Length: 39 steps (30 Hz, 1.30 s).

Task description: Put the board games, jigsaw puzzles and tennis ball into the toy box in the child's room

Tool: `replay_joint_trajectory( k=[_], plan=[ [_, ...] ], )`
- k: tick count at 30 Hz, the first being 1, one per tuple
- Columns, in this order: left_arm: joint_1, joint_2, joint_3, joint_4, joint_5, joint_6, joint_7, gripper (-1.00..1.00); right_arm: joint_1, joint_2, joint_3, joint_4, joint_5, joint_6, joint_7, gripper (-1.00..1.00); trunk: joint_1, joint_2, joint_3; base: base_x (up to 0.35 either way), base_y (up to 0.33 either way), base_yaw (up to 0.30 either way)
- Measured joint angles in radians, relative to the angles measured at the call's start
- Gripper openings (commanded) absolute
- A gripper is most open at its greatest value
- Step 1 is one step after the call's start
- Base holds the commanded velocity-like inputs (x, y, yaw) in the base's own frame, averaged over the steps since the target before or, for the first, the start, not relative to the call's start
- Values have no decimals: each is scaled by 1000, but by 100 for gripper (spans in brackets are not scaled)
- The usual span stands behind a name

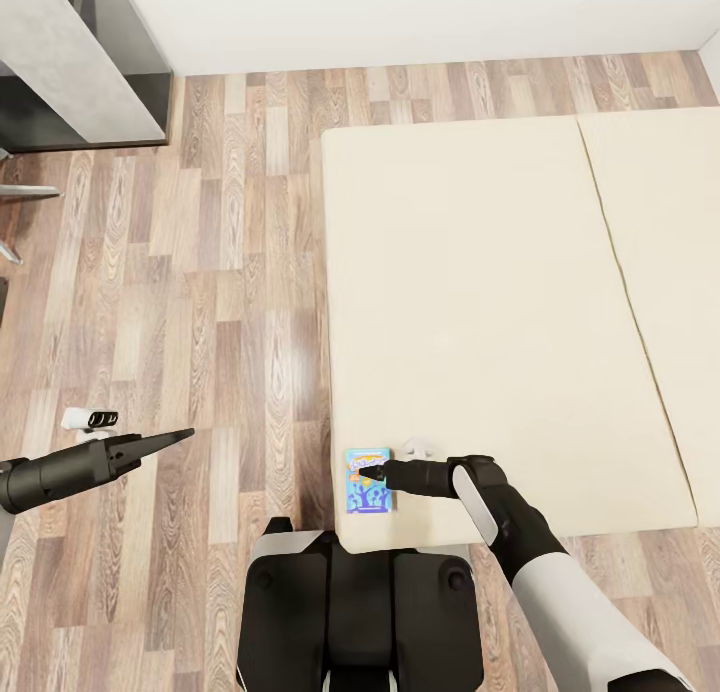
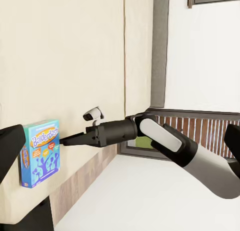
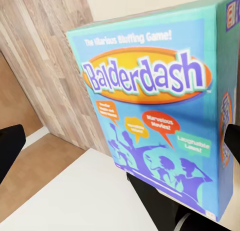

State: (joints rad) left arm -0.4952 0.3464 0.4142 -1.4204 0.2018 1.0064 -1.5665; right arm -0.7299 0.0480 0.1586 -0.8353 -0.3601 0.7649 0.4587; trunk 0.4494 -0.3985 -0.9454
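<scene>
A light blue board game [image 1: 368, 481] with white and purple lettering lies flat on the near left corner of the bed [image 1: 500, 302]. My right gripper [image 1: 366, 469] reaches leftward over it, its tips at the box's upper edge. In the right wrist view the board game [image 3: 160, 116] sits close ahead between two widely parted fingers [image 3: 10, 147], so the gripper is open. The left wrist view shows the board game [image 2: 41, 152] with the right gripper [image 2: 66, 139] touching its edge. My left gripper [image 1: 183, 435] hovers open over the floor, left of the bed.
A small white and black camera is mounted on my right gripper, and a similar one [image 1: 90, 419] is on my left gripper. A grey cabinet [image 1: 80, 62] stands far left. My base [image 1: 350, 612] meets the bed's near edge.
</scene>
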Motion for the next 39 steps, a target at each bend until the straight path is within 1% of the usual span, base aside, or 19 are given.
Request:
replay_joint_trajectory(
  k=[8,39],
  plan=[
    [0,1,0,0,0,0,0,100,0,0,0,0,0,0,0,100,0,0,0,0,53,0],
    [0,2,1,0,-1,0,0,100,0,-1,0,0,0,0,0,100,0,0,0,0,1,0]
  ],
)
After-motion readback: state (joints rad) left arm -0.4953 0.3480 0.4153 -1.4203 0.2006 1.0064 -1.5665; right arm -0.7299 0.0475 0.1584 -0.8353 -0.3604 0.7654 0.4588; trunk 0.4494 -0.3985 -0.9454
